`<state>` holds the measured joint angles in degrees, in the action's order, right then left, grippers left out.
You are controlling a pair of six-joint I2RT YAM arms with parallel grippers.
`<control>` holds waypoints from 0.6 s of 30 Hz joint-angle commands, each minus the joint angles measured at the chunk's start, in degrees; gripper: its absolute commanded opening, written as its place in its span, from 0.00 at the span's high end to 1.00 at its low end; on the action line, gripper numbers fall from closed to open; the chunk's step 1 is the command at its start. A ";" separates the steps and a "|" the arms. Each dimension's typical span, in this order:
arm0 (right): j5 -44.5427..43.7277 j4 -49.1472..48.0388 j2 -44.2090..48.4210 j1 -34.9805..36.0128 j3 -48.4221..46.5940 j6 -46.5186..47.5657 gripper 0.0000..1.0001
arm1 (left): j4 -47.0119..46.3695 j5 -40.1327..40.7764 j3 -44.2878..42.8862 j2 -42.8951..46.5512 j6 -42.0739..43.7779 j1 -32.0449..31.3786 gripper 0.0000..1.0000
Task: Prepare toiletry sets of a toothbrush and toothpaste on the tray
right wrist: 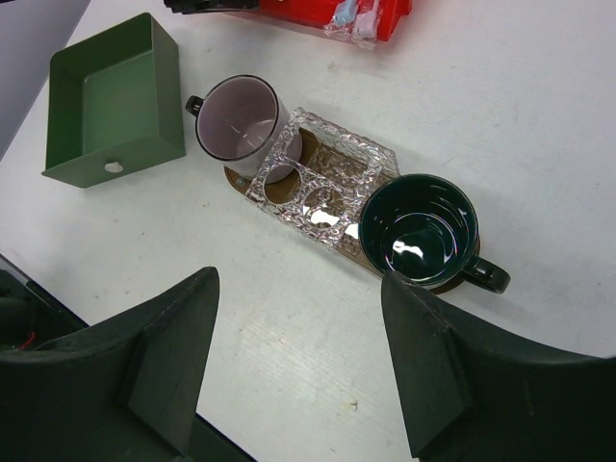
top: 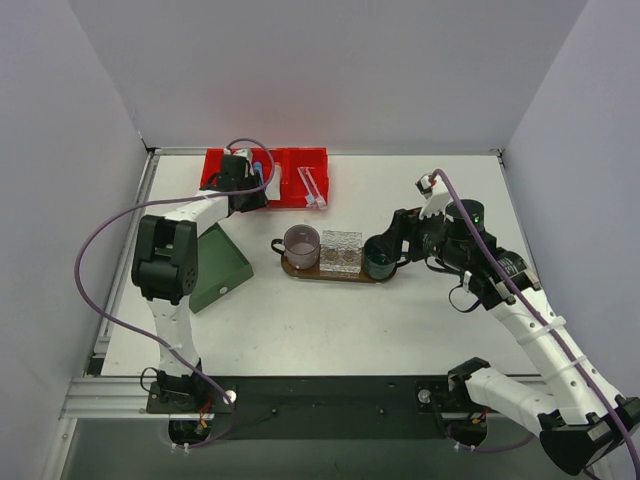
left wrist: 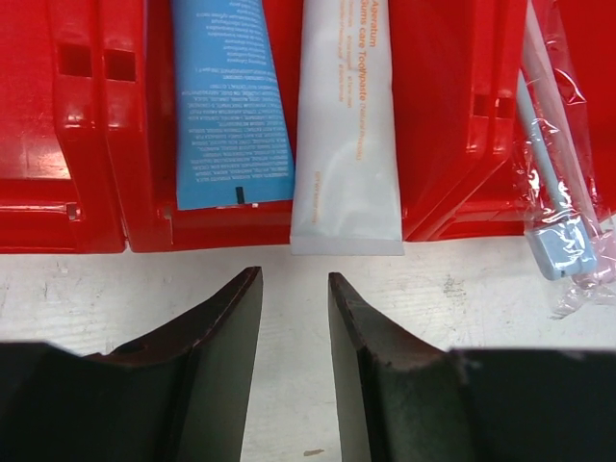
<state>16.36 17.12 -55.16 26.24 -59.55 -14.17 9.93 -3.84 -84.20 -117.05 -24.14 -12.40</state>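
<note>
**Ana:** From above, where does everything sit?

**Ben:** The left arm reaches to the red bin at the far left. The right arm hangs beside the tray in the middle of the tabletop. The tray carries a lilac cup, a clear glass holder and a green mug — no tube or brush on it that he can see.

**Ana:** And the left wrist view?

**Ben:** The left gripper is parted by a narrow gap and holds nothing, low over the tabletop just before the bin's near wall. The blue tube and the white tube lie side by side in one compartment, with the white one's end poking over the rim. The toothbrushes, in clear wrapping, lie in the next compartment to the right.

**Ana:** What might go wrong?

**Ben:** The tubes touch. Fingers coming in between them could nip both, or simply shove a flat tail back into the bin. The slick wrapping could also slip.

**Ana:** The right wrist view?

**Ben:** The right gripper is spread wide and empty above the tabletop, near the tray. A green box stands off to the left. Bare tray is scarce — a set laid there could slide off the edge or bump the mug.
</note>
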 commanded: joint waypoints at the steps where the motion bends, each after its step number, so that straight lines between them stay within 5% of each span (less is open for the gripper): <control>1: 0.07 -0.51 1.45 -0.22 0.49 -0.42 0.37 | -4.04 -3.71 -2.11 -0.37 -1.26 0.98 0.56; 18: -0.01 -0.25 1.10 -0.31 0.31 -0.59 0.37 | -9.05 -12.59 -2.81 -4.85 -10.38 3.87 0.53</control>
<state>16.36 17.41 -54.74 26.24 -59.33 -14.57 5.23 -13.80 -85.38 -120.86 -30.70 -9.43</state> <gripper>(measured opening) 0.632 0.472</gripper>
